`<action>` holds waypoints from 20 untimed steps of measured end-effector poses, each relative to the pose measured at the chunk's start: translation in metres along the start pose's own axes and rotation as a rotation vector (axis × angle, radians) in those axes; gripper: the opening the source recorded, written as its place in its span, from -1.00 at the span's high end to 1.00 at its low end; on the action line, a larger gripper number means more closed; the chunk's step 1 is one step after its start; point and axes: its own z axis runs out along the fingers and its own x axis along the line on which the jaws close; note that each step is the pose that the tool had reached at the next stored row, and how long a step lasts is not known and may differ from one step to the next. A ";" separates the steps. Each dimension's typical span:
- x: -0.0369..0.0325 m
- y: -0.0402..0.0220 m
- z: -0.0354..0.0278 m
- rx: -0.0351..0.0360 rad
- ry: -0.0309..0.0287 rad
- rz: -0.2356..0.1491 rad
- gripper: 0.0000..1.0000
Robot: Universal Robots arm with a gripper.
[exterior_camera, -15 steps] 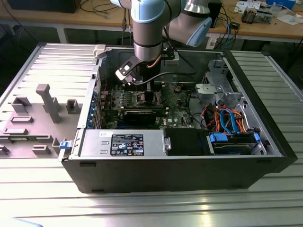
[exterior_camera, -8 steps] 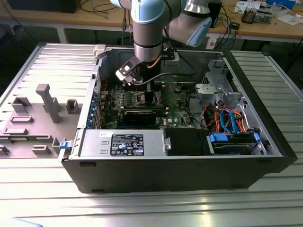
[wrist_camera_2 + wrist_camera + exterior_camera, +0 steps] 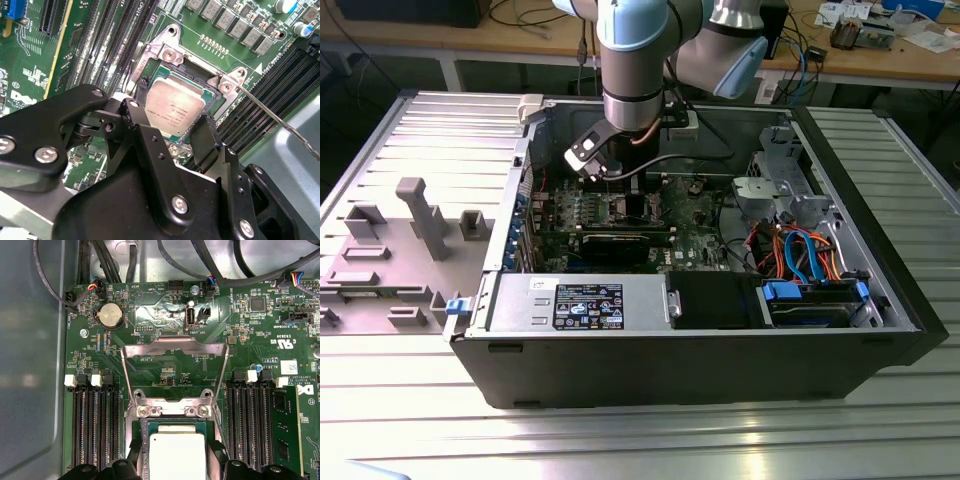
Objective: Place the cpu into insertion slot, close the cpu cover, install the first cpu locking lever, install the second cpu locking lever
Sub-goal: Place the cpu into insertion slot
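Observation:
The cpu (image 3: 172, 112), a flat square chip with a dull silver top, lies level in the insertion slot (image 3: 194, 63) on the green board. My gripper (image 3: 177, 100) straddles it, with a black finger near each of two opposite edges, and it is open over the chip. The first wrist view shows the cpu (image 3: 177, 455) between the same fingers (image 3: 216, 455). The cpu cover (image 3: 172, 346), a thin metal frame with a large window, stands swung open beyond the slot's silver rim (image 3: 170, 411). A thin locking lever (image 3: 280, 122) sticks out unlatched beside the socket. In the exterior view my gripper (image 3: 608, 178) reaches down into the computer case.
Black memory slots (image 3: 95, 425) flank the socket on both sides. Cables (image 3: 225, 275) run along the board's far edge near a coin battery (image 3: 110, 316). The case holds a power supply (image 3: 585, 300), drive bays (image 3: 815, 300) and a long black graphics card (image 3: 625, 243).

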 end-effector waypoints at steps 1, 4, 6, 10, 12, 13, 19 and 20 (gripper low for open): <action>0.0000 0.0000 -0.0001 0.0001 -0.0003 0.000 -0.22; 0.0000 0.0000 -0.0001 0.0001 -0.0006 0.000 -0.22; 0.0000 0.0001 -0.0001 0.0001 -0.0007 0.000 -0.22; 0.0007 0.0000 0.0000 0.0001 -0.0005 0.000 -0.22; 0.0008 0.0000 -0.0001 0.0002 -0.0007 0.000 -0.22; 0.0008 0.0000 -0.0001 0.0001 -0.0006 0.000 -0.22; 0.0009 0.0000 0.0000 0.0001 -0.0006 0.000 -0.36; 0.0009 0.0000 0.0000 0.0002 -0.0007 0.000 -0.36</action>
